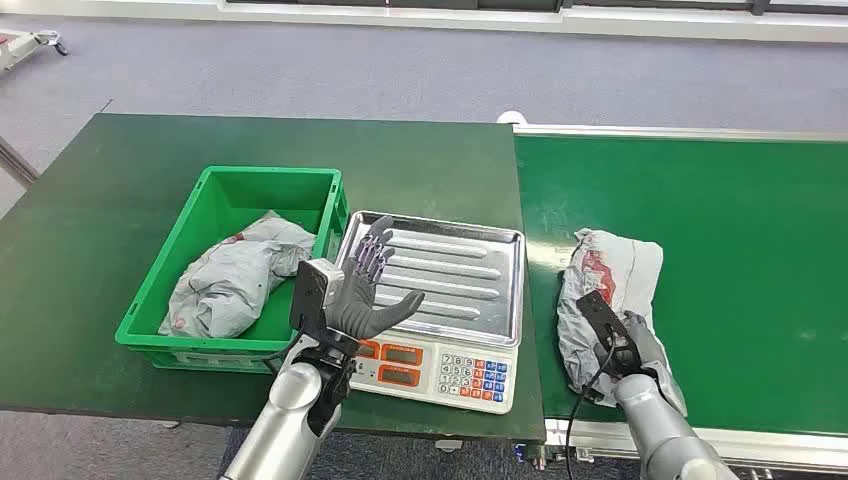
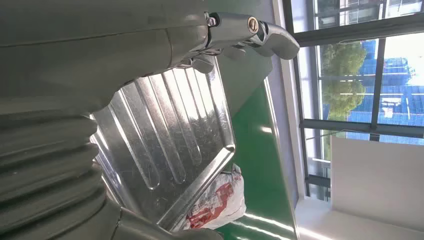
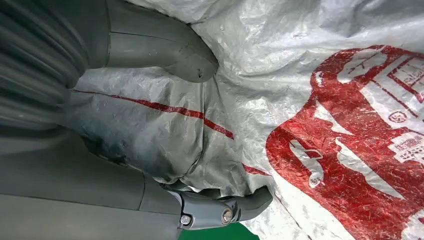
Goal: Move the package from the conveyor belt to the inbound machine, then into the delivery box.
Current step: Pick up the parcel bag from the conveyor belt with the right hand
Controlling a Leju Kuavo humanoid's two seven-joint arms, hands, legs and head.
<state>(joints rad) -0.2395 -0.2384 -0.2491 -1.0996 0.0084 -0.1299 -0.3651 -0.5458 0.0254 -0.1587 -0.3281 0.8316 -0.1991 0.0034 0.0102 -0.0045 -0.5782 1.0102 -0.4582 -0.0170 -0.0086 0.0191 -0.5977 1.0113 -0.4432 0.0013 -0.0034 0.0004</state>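
The scale (image 1: 440,300) sits between the bin (image 1: 240,265) and the belt (image 1: 700,270), its steel tray bare. The left hand (image 1: 365,290) hovers over the tray's near-left edge, fingers spread, holding nothing. Right of the scale, the package (image 1: 610,290) lies on the belt near its left edge; the right hand (image 1: 625,345) grips its near end, thumb (image 3: 165,50) and fingers (image 3: 235,210) pinching a fold.

A crate (image 1: 240,190) sits on the table's (image 1: 120,160) left half holding a package (image 1: 225,275). A scale (image 1: 440,370) stands just right of it at the front edge. Another package (image 1: 610,265) lies near the conveyor belt's (image 1: 740,230) front-left corner.
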